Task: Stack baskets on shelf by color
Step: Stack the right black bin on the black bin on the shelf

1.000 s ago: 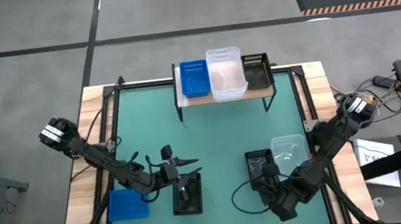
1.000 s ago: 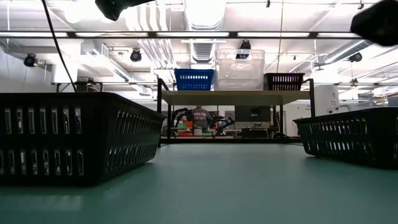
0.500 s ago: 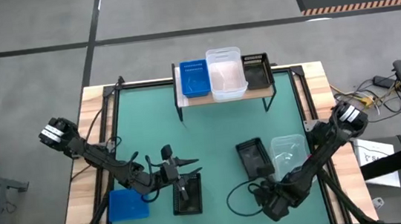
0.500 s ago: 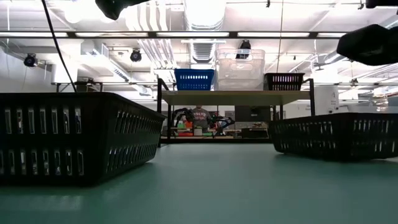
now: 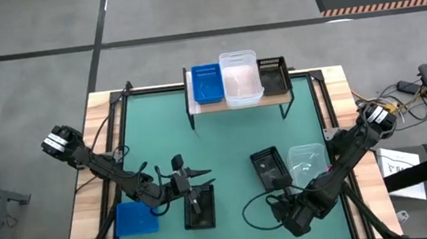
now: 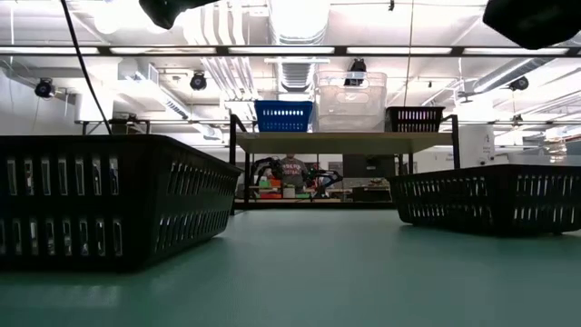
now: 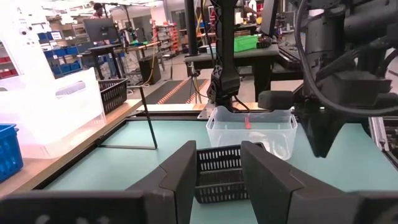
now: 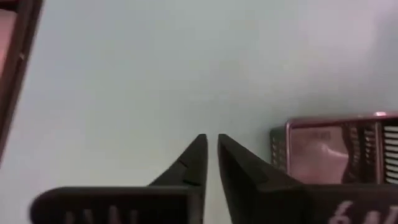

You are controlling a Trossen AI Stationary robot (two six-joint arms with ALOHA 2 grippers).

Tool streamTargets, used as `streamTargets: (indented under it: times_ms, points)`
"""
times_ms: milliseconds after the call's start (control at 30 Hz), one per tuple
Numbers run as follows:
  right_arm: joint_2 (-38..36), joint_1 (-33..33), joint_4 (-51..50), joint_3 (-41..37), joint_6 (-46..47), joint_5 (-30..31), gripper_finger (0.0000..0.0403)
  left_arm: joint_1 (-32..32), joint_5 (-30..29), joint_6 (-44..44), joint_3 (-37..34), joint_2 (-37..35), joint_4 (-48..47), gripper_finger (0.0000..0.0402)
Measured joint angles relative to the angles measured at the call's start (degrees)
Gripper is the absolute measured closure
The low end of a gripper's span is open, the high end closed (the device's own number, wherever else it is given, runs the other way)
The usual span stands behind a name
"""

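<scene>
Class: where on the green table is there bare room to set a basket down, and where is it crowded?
Free: the wide green stretch between the shelf and the near baskets, and the centre gap between the two black baskets. Crowded: the near left by the blue basket, the near right by the clear basket, and the shelf top.

Plastic bins, wood plank, matt green mat

The blue basket [image 5: 208, 83] looks like smooth solid plastic, the clear basket [image 5: 241, 77] cloudy and translucent, the black baskets [image 5: 269, 167] perforated mesh plastic; the shelf [image 6: 342, 142] has pale wood on thin black metal legs.
</scene>
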Motion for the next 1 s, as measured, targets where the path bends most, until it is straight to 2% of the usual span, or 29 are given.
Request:
streamTargets:
  times_ms: [300, 467, 567, 667, 833, 1000]
  points:
    - [1.5, -3.3, -6.1, -1.7, 0.0, 4.3, 0.0254, 0.0, 0.0, 0.0, 0.0, 0.0, 0.0, 0.0291]
    - [2.1, -4.8, -5.5, -4.9, -1.7, 4.5, 0.0230, 0.0, 0.0, 0.0, 0.0, 0.0, -0.1, 0.0291]
    - [2.0, -5.5, -2.9, -7.3, -3.1, 4.6, 0.0244, 0.0, 0.0, 0.0, 0.0, 0.0, -0.1, 0.0291]
    - [1.9, -6.2, -0.3, -9.1, -4.9, 3.7, 0.0276, 0.0, 0.0, -0.1, 0.0, 0.0, 0.0, 0.0291]
    - [1.9, -6.5, 1.1, -9.3, -8.3, 2.6, 0.0374, 0.0, 0.0, -0.4, 0.0, 0.0, 0.1, 0.0291]
    - [1.0, -6.3, -2.9, -3.1, -9.8, -0.5, 0.0392, 0.0, 0.0, -0.4, 0.0, 0.0, 0.1, 0.0291]
